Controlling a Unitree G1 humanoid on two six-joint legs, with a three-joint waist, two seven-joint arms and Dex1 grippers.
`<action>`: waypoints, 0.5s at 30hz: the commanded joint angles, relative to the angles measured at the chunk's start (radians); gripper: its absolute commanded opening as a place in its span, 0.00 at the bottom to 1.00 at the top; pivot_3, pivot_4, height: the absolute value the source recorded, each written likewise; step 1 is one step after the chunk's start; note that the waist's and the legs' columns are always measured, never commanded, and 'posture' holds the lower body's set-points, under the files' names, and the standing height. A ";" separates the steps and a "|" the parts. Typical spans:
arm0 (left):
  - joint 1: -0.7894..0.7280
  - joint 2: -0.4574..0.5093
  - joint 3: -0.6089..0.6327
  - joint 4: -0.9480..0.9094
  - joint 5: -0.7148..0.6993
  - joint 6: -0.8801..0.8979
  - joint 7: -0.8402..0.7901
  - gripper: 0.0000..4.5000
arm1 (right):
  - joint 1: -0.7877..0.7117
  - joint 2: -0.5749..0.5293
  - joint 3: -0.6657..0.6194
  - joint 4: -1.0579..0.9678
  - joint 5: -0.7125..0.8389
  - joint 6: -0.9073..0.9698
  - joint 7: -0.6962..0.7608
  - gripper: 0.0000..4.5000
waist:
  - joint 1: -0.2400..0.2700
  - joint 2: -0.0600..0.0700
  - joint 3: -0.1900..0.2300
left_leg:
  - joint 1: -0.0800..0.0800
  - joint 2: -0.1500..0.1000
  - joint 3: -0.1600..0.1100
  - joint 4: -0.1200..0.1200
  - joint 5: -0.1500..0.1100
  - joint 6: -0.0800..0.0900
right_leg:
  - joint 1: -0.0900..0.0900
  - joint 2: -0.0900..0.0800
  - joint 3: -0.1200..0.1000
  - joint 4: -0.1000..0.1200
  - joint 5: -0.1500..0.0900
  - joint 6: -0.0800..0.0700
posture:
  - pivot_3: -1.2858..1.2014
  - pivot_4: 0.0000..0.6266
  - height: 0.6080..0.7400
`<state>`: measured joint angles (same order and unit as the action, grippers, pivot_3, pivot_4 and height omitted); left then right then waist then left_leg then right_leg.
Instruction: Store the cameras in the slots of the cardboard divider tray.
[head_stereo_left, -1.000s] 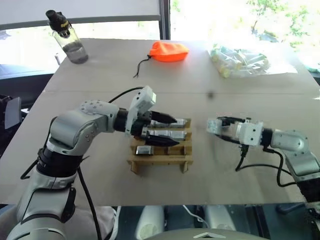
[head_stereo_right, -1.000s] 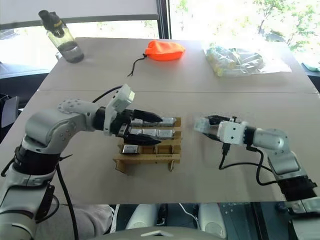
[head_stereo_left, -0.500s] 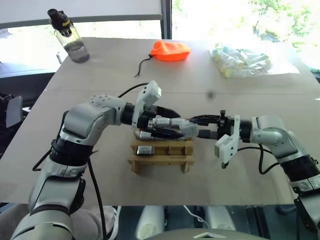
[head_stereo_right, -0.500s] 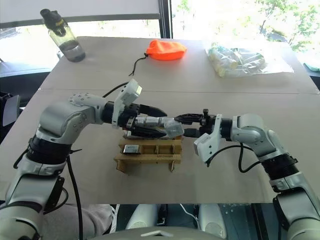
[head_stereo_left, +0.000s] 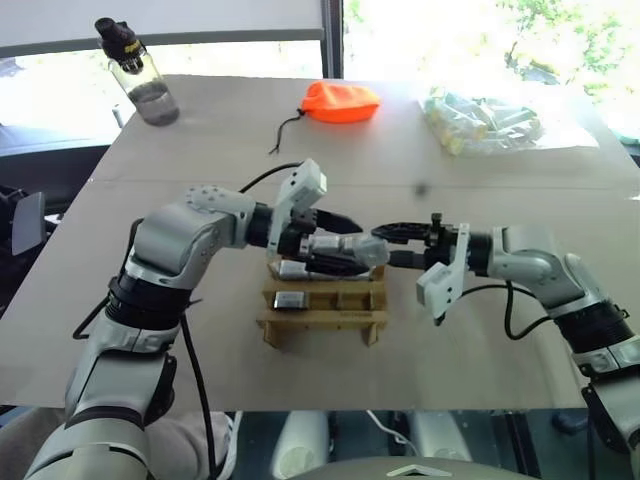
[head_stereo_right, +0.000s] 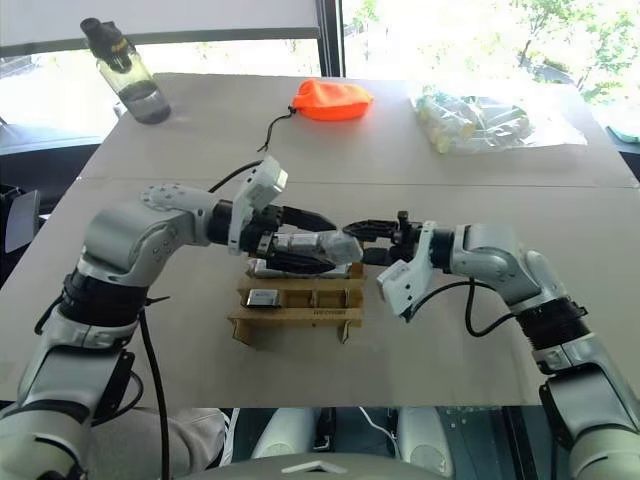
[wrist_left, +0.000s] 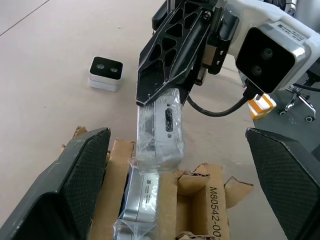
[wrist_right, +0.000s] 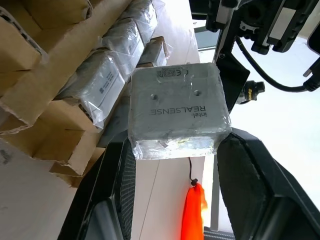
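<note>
The right tool (head_stereo_right: 352, 238) was clamped on a plastic-wrapped grey camera (wrist_right: 176, 110), holding it just above the back row of the cardboard divider tray (head_stereo_left: 322, 310), which sat near the middle of the counter (head_stereo_left: 480, 340), toward its near edge. The left tool (head_stereo_left: 345, 238) stood wide, its two black fingers (wrist_left: 70, 185) spread to either side of the held camera without touching it, hovering over the same back row. In the left wrist view the camera hung end-down between the right tool's fingertips, its lower end just over a tray slot that already held another wrapped camera (wrist_left: 142, 197). Further wrapped cameras (wrist_right: 100, 80) filled neighbouring slots in the upper rows, and one lay in the front row at the tray's left end (head_stereo_left: 292, 299). A loose white camera with a black lens face (wrist_left: 106, 73) lay on the bare counter beyond the tray. Along the far edge of the counter stood a clear water bottle (head_stereo_left: 138, 72) at the left corner, an orange drawstring pouch (head_stereo_left: 340, 102) near the middle, and a clear bag of pale tubes (head_stereo_left: 482, 121) toward the right corner.
</note>
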<state>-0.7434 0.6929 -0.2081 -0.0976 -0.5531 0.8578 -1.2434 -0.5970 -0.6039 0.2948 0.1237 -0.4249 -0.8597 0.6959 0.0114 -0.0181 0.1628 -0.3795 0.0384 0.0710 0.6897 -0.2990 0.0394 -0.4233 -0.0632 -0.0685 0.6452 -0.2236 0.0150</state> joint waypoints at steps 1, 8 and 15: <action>-0.014 -0.001 0.006 -0.007 0.001 -0.017 -0.006 0.88 | -0.018 -0.003 -0.006 -0.021 0.007 0.011 -0.026 0.39 | 0.000 0.000 0.000 | 0.000 0.000 0.000 0.000 0.000 0.000 | 0.000 0.000 0.000 0.000 0.000 0.000 | 0.52 0.24 0.89; -0.014 0.000 0.005 0.001 0.011 -0.021 -0.011 0.19 | -0.007 -0.007 0.001 -0.034 0.014 0.029 -0.033 0.39 | 0.000 0.000 0.000 | 0.000 0.000 0.000 0.000 0.000 0.000 | 0.000 0.000 0.000 0.000 0.000 0.000 | 0.52 0.24 0.89; -0.019 0.003 -0.012 0.010 0.034 -0.042 -0.026 0.15 | 0.004 -0.012 0.001 -0.058 0.027 0.065 -0.021 0.62 | 0.000 0.000 0.000 | 0.000 0.000 0.000 0.000 0.000 0.000 | 0.000 0.000 0.000 0.000 0.000 0.000 | 0.52 0.24 0.89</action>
<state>-0.7436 0.6911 -0.2104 -0.0706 -0.5184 0.8331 -1.2525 -0.5930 -0.6051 0.3155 0.0987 -0.4242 -0.8108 0.6875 0.0113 -0.0181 0.1628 -0.3795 0.0384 0.0710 0.6897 -0.2990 0.0394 -0.4234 -0.0631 -0.0685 0.6453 -0.2236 0.0150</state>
